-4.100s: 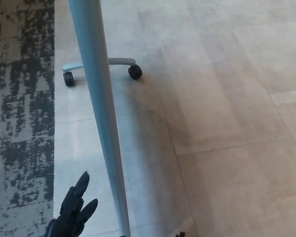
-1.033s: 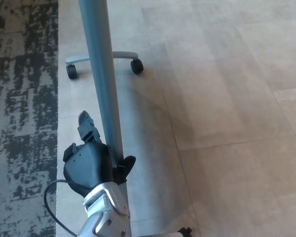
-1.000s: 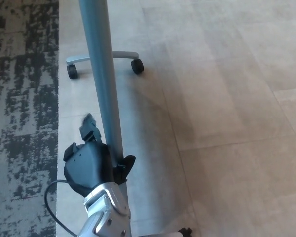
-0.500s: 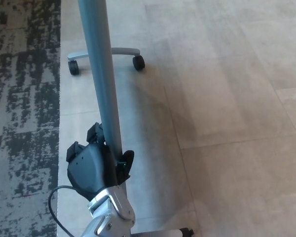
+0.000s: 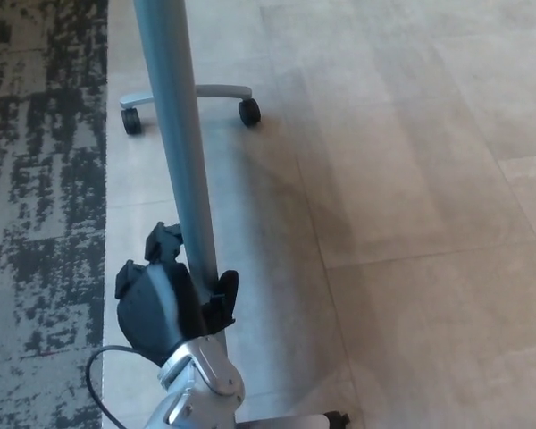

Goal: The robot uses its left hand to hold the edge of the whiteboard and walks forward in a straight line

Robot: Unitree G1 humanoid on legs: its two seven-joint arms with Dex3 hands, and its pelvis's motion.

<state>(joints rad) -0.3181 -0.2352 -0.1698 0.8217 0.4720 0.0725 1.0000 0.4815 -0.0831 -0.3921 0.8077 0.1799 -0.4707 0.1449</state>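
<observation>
Now the left robot hand (image 5: pixel 165 299) is clamped on the whiteboard edge (image 5: pixel 183 161), the grey-blue upright that runs from the far top of the view down to the near middle. Its fingers (image 5: pixel 164 243) are curled against the left side and its thumb (image 5: pixel 223 290) presses the right. Four seconds ago that hand hung low and spread, apart from the edge; a moment ago its fingers were already curled. So the grasp looks made, and walking forward is probably the step left. The whiteboard's far leg (image 5: pixel 216 90), with its two casters, stands on the pale floor (image 5: pixel 411 179) just right of the dark patterned carpet (image 5: pixel 36 179). The right robot hand does not show. No brand, label or writing can be read.
</observation>
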